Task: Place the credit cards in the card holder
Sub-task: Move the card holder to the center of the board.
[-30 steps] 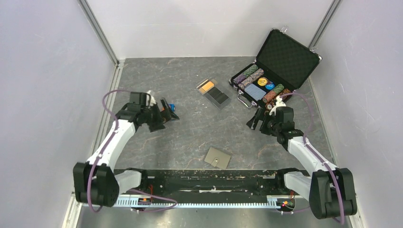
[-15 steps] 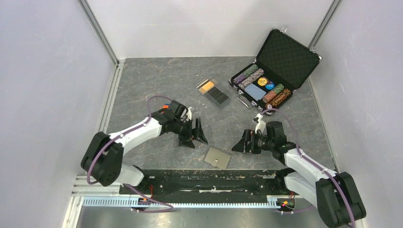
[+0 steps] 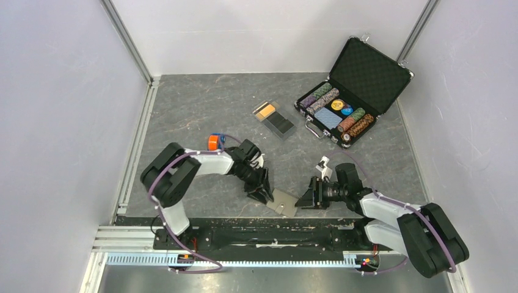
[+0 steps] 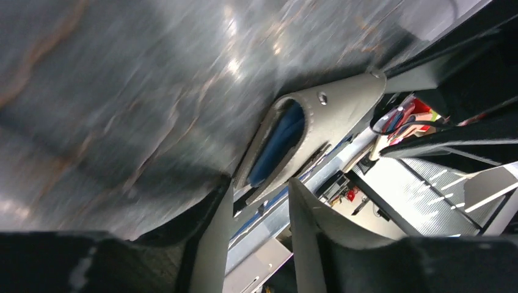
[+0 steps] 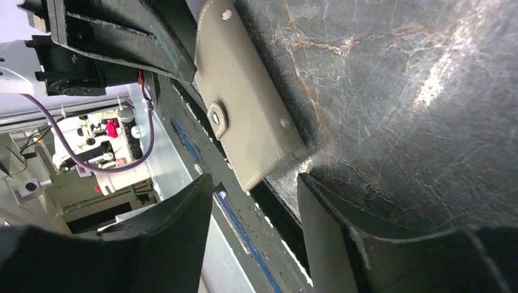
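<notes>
The grey-taupe card holder [image 3: 282,202] lies flat near the table's front edge, its round snap [image 5: 217,116] facing up. My left gripper [image 3: 264,194] sits low at its left edge, my right gripper [image 3: 303,200] at its right edge. In the left wrist view the card holder [image 4: 317,122] gapes slightly and shows a blue inside, just past my open left gripper [image 4: 259,189]. The right gripper [image 5: 253,183] is open, with a corner of the card holder [image 5: 244,122] just beyond its tips. The credit cards, one orange [image 3: 266,111] and the others black [image 3: 282,124], lie in a clear tray.
An open black briefcase [image 3: 366,73] with poker chips and a blue card deck [image 3: 328,117] stands at the back right. The clear tray [image 3: 274,120] sits mid-table. The black front rail [image 3: 269,227] runs just in front of the holder. White walls close in on both sides.
Both arms have swung inward and down from mid-table to the card holder at the front edge. Both pairs of jaws have narrowed.
</notes>
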